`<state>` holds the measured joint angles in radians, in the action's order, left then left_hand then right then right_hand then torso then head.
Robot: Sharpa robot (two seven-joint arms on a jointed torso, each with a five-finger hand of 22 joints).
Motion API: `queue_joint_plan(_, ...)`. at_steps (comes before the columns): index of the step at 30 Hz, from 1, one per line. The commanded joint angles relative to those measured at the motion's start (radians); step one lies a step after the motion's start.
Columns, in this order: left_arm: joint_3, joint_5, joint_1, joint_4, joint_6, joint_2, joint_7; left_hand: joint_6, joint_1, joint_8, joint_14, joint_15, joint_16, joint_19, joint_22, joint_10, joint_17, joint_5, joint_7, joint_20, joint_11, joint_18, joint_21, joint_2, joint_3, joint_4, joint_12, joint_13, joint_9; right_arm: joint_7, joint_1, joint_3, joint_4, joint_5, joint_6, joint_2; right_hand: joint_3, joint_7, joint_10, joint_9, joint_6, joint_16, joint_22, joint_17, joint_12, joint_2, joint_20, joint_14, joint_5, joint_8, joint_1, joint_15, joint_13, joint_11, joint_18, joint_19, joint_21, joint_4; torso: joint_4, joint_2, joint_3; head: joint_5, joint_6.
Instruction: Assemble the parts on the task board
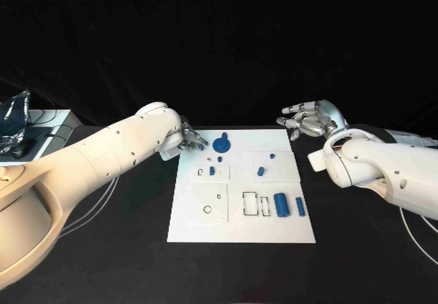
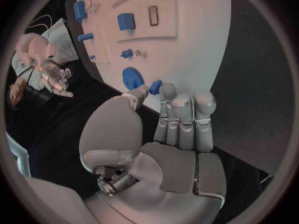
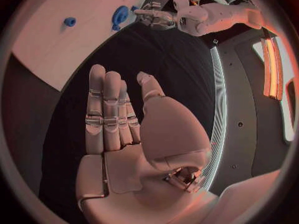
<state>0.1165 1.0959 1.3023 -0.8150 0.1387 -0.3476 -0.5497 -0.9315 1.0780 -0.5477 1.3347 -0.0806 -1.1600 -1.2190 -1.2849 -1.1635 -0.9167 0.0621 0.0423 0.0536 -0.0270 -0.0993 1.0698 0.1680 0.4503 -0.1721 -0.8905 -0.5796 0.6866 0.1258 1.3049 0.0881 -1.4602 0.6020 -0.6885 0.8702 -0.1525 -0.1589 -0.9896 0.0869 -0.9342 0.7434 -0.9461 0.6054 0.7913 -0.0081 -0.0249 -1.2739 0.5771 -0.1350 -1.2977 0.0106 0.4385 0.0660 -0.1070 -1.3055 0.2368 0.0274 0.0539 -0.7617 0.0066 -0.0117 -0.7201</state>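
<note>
1. The left hand [image 1: 189,138] is hovering at the board's [image 1: 242,231] eleven o'clock corner, fingers partly curled, holding nothing.
2. The right hand [image 1: 309,120] is hanging at one o'clock, fingers apart, empty.
3. Blue parts [image 1: 283,206] are lying on the board.

Black table [image 1: 109,253], black backdrop [image 1: 219,57] behind it, white desk [image 1: 50,118] with clutter at far left
</note>
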Motion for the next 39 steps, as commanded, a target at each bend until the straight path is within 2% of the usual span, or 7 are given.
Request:
queue_joint_plan(1,0.000,-0.013,0.001,-0.001,-0.007,0.003,0.009,-0.002,0.018,-0.007,0.008,-0.001,-0.008,-0.008,-0.003,-0.003,-0.004,0.001,-0.010,0.002,-0.010,-0.003,0.009,-0.018,0.018,0.010,0.000,-0.001,0.002,0.012,0.000,-0.001,-0.002,0.006,0.002,-0.001,0.005,-0.007,-0.001,-0.001,-0.001,-0.002,0.001,0.001,-0.005,-0.001,-0.002,-0.005,0.003,0.007,0.003,0.003,-0.001,-0.008,0.003,0.007,0.003,0.000,0.0001,0.000,-0.0005,-0.001,-0.002)
queue_joint_plan(11,-0.001,-0.035,0.001,-0.006,-0.024,0.003,0.032,0.020,0.073,-0.013,0.007,-0.004,-0.004,-0.005,-0.008,-0.002,-0.007,0.001,-0.013,0.013,-0.013,0.005,0.008,-0.075,0.133,0.107,0.010,0.000,0.015,0.012,0.000,-0.001,-0.001,0.006,0.003,-0.001,0.005,-0.007,-0.001,-0.001,-0.001,-0.002,0.001,0.001,-0.005,-0.001,-0.002,-0.005,0.003,0.007,0.003,0.003,-0.001,-0.008,0.003,0.007,0.003,0.000,0.0002,0.000,0.0004,-0.001,-0.002)
queue_joint_plan(15,-0.001,-0.041,0.001,-0.008,-0.021,0.001,0.042,0.030,0.074,-0.017,0.005,-0.003,-0.007,-0.001,-0.011,-0.006,-0.014,0.006,-0.008,0.011,-0.012,0.007,0.006,-0.081,0.206,0.164,0.018,0.003,0.023,0.012,0.000,-0.001,-0.001,0.006,0.003,-0.001,0.005,-0.007,-0.001,-0.001,-0.001,-0.002,0.001,0.001,-0.005,-0.001,-0.002,-0.005,0.003,0.007,0.003,0.003,-0.001,-0.008,0.003,0.007,0.003,0.000,0.0013,0.000,0.0005,-0.001,-0.003)
queue_joint_plan(21,-0.001,-0.046,0.001,-0.018,-0.024,-0.006,0.053,0.034,0.058,-0.026,0.010,-0.001,-0.012,-0.003,-0.018,-0.015,-0.027,0.026,-0.004,0.006,-0.012,0.003,0.009,-0.081,0.250,0.208,0.023,0.004,0.034,0.012,0.000,-0.001,-0.001,0.006,0.003,0.000,0.005,-0.007,-0.001,-0.001,-0.001,-0.002,0.001,0.001,-0.005,-0.001,-0.002,-0.005,0.003,0.007,0.003,0.003,-0.001,-0.008,0.003,0.007,0.003,0.000,0.0011,0.001,0.0001,-0.002,-0.005)
queue_joint_plan(22,-0.001,-0.048,0.001,-0.021,-0.028,-0.008,0.054,0.032,0.057,-0.026,0.012,-0.001,-0.014,-0.004,-0.019,-0.017,-0.030,0.033,-0.005,0.007,-0.012,0.003,0.011,-0.080,0.252,0.211,0.024,0.005,0.034,0.012,0.000,-0.001,-0.001,0.006,0.003,0.000,0.005,-0.007,-0.001,-0.001,-0.001,-0.002,0.001,0.001,-0.005,-0.001,-0.002,-0.005,0.003,0.007,0.003,0.003,-0.001,-0.008,0.003,0.007,0.003,0.000,0.0012,0.001,0.0002,-0.003,-0.004)
queue_joint_plan(27,-0.001,-0.078,0.001,-0.061,-0.060,-0.032,0.056,0.009,0.042,-0.028,0.037,-0.007,-0.033,-0.026,-0.031,-0.042,-0.064,0.170,-0.010,0.015,-0.020,0.007,0.034,-0.054,0.255,0.228,0.030,0.009,0.037,0.013,0.000,-0.001,-0.001,0.006,0.003,0.001,0.006,-0.007,-0.001,-0.001,-0.003,-0.001,0.002,0.001,-0.005,0.000,-0.002,-0.005,0.004,0.007,0.005,0.003,0.000,-0.008,0.004,0.008,0.006,0.000,0.0019,0.003,0.0009,-0.006,-0.006)
queue_joint_plan(39,-0.001,-0.165,0.001,-0.257,-0.121,-0.157,0.026,-0.032,0.000,0.002,0.072,-0.018,-0.022,-0.059,-0.046,-0.087,-0.116,0.268,-0.019,0.037,-0.031,0.020,0.062,-0.048,0.257,0.271,0.065,0.002,0.054,0.012,0.000,-0.001,0.002,0.005,0.002,0.012,0.006,-0.007,-0.001,-0.001,-0.003,-0.001,0.002,0.001,-0.005,0.000,-0.002,-0.005,0.004,0.007,0.005,0.003,0.000,-0.008,0.004,0.008,0.006,0.000,0.0102,0.017,0.0000,-0.007,-0.015)
